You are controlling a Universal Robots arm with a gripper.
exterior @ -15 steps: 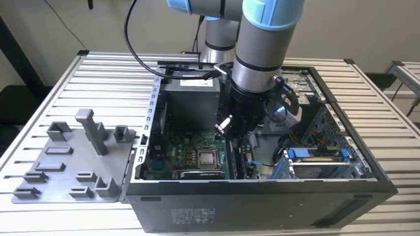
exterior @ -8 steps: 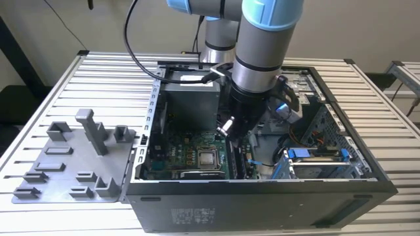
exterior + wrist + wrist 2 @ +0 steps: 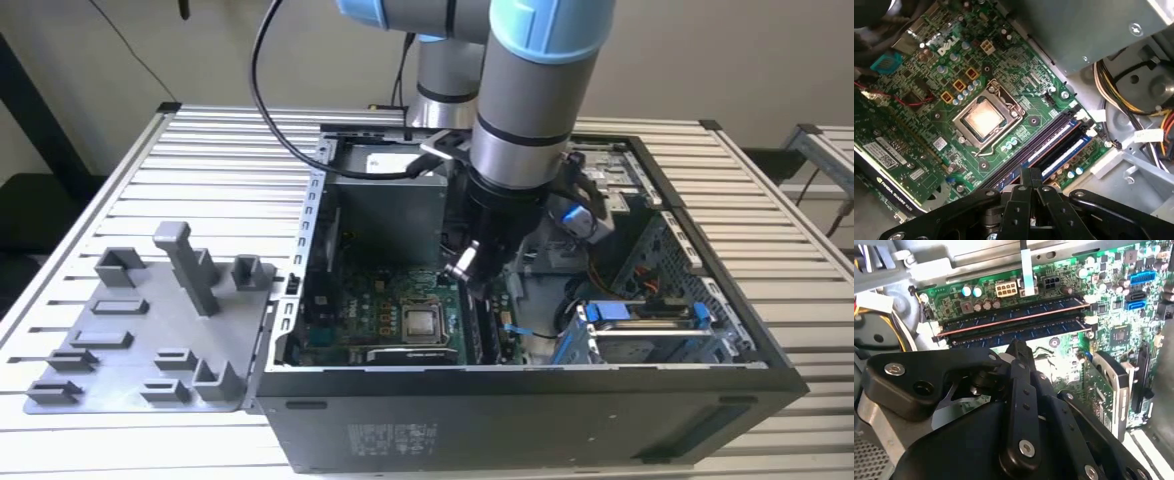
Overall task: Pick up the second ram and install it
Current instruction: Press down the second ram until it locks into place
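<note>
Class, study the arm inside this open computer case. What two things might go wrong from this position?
1. The gripper is right over the blue memory sticks; a crooked push may bend a stick or leave it half seated.
2. The uncovered processor and a yellow and black cable bundle lie close beside the sticks, so a sideways move might scrape the one or snag the other.

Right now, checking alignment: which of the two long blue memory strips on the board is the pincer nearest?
The strip without the copper-coloured edge, the one farther from the white connector. In the second wrist view, the pincer has its tip right beside it.
</note>
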